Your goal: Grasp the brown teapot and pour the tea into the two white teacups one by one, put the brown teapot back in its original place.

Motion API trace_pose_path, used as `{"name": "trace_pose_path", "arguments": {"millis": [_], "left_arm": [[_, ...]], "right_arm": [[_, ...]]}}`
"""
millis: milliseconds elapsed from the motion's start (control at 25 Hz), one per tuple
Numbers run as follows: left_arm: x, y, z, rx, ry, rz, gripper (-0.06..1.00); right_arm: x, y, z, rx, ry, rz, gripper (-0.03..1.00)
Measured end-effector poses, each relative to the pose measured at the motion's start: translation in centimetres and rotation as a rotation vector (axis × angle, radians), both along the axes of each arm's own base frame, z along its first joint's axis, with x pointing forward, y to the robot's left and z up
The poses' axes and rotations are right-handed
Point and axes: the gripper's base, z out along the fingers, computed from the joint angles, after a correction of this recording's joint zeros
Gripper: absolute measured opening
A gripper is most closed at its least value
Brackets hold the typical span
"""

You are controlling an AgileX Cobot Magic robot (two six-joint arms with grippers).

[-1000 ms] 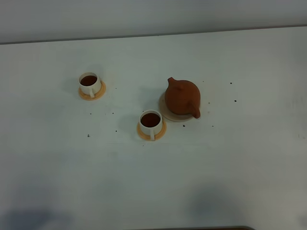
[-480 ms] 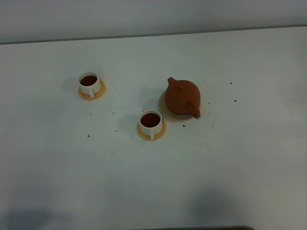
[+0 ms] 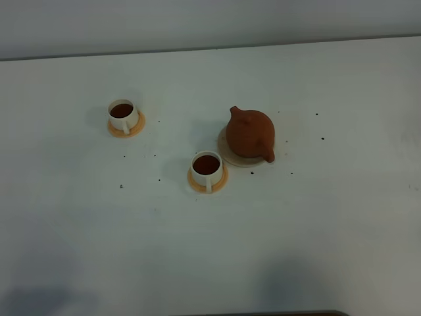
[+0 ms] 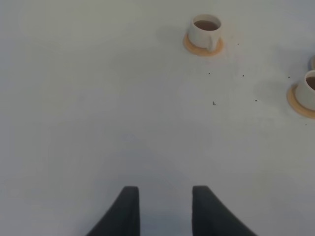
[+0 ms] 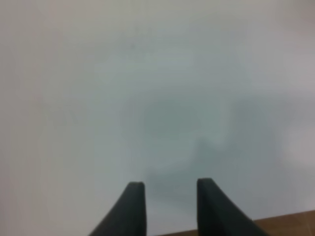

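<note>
A plain white table point(image 3: 342, 224) fills the view, with a pale grey wall point(image 3: 197, 23) behind its far edge. Tiny dark specks point(image 3: 122, 186) dot the tabletop, and soft grey shadows point(image 3: 39, 296) fall along its near side.

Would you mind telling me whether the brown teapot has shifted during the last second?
No. The brown teapot sits on its beige trivet exactly as before, same spot relative to the nearer teacup.

Lab-like test bench: a bare white table point(image 3: 342, 217) against a plain wall point(image 3: 197, 23).
</note>
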Motion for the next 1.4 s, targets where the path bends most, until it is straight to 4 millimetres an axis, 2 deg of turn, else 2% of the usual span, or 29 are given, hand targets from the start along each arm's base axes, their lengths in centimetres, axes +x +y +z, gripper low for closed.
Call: {"name": "trace_pose_path", "arguments": {"millis": [720, 1400], "left_arm": [[0.0, 0.0, 0.0, 0.0, 0.0, 0.0, 0.26], [0.0, 0.0, 0.0, 0.0, 0.0, 0.0, 0.26]], "right_arm": [[-3.1, -0.7, 0.4, 0.039, -0.205, 0.006, 0.24], [-4.3, -0.6, 0.3, 0.062, -0.274, 0.045, 0.24]]}}
